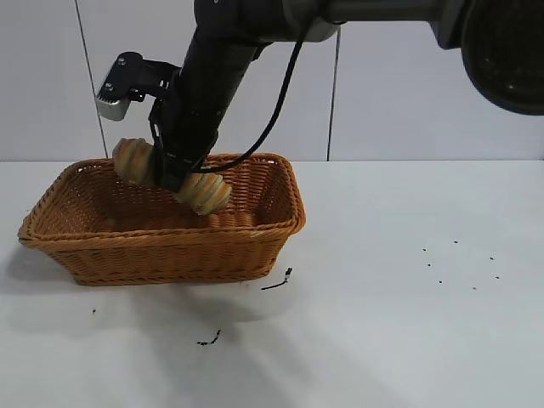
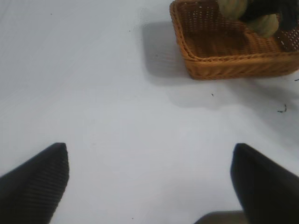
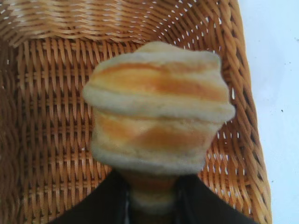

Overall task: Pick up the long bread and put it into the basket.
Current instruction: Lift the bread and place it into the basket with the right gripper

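Observation:
My right gripper is shut on the long bread, a tan loaf with orange-brown stripes, and holds it tilted above the inside of the wicker basket. In the right wrist view the bread fills the middle, pinched between my fingers, with the basket's woven floor below it. The left wrist view shows the basket far off with the bread over it. My left gripper is open and empty over bare table, away from the basket.
The white table carries small dark crumbs and scraps in front of the basket and at the right. A white wall stands behind.

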